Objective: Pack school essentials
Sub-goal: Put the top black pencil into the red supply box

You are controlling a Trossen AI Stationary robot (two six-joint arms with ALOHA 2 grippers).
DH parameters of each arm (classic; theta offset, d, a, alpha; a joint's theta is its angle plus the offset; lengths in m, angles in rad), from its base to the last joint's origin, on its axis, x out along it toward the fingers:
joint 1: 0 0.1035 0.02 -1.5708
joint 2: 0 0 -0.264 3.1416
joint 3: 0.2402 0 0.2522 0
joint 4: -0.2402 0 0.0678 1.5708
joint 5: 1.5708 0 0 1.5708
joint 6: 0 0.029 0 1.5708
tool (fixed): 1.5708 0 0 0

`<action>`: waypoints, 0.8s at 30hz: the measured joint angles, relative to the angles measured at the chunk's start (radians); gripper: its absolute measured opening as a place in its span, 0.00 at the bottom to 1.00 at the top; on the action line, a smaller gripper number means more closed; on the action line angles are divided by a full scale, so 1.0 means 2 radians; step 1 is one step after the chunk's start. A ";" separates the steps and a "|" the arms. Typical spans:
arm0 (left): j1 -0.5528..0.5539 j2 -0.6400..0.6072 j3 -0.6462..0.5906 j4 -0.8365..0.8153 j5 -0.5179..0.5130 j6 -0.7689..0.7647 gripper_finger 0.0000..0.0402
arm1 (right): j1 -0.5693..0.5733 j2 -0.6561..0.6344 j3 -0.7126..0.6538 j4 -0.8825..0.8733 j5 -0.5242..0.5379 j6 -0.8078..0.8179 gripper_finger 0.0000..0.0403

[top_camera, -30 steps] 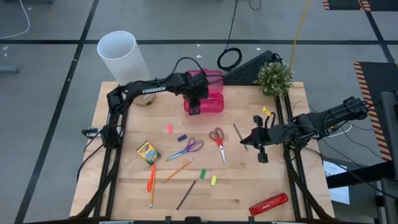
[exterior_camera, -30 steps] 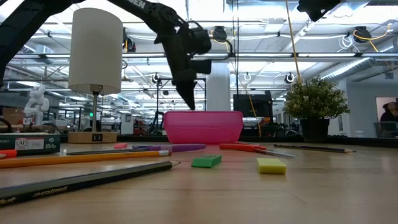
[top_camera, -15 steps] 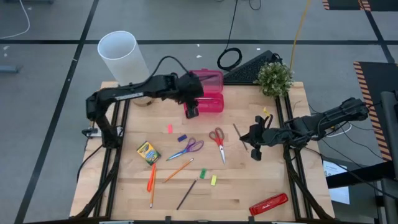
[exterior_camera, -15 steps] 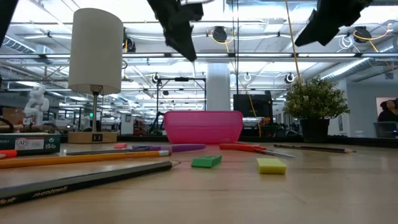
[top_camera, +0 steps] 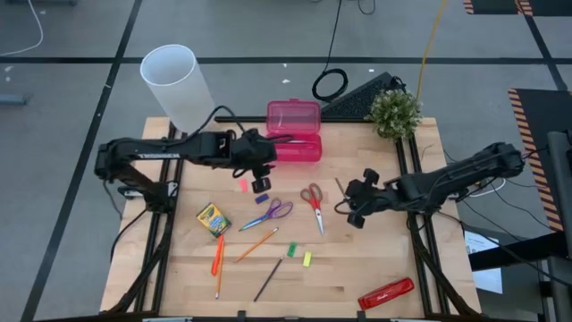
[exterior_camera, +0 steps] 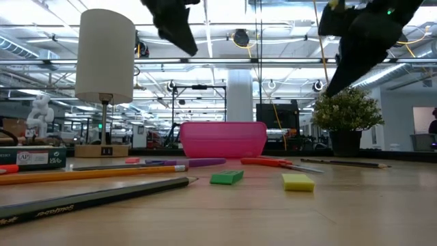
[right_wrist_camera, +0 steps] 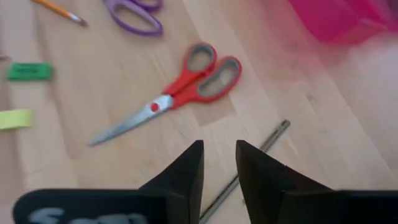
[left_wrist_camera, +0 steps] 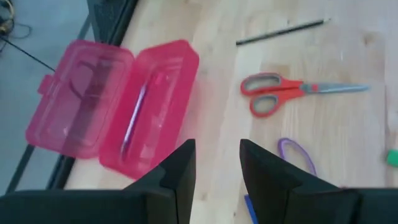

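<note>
- With the pink case (top_camera: 294, 131) lying open at the back of the bench (top_camera: 357, 259) and nearly all the essentials loose on the wood, the step in hand looks like a later pick.
- The right tool (top_camera: 355, 210) hangs above the dark pencil (right_wrist_camera: 245, 169) just beside the red-handled scissors (top_camera: 313, 204); its fingers stand a narrow gap apart and hold nothing.
- For a clean grasp, I would straddle the pencil crosswise near its middle and come straight down.
- The left tool (top_camera: 259, 183) hovers in front of the case, near the pink piece (top_camera: 243, 185) and blue piece (top_camera: 262, 199); its fingers are likewise slightly parted and empty.
- The purple-handled scissors (top_camera: 269, 213) lie close by, so the left arm should keep clear of the right arm's path.
- The crayon box (top_camera: 213, 218), orange pencils (top_camera: 255, 244), green piece (top_camera: 292, 249) and yellow piece (top_camera: 307, 259) wait nearer the front.
</note>
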 joint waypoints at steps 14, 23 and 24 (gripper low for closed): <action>0.000 -0.026 -0.095 0.053 0.001 -0.029 0.32 | -0.081 0.076 0.000 -0.008 -0.041 -0.071 0.25; 0.000 -0.026 -0.097 0.063 0.004 -0.028 0.32 | -0.124 0.124 0.000 0.024 -0.085 -0.077 0.25; 0.000 -0.026 -0.097 0.063 0.005 -0.028 0.32 | -0.129 0.128 0.000 0.027 -0.096 -0.077 0.25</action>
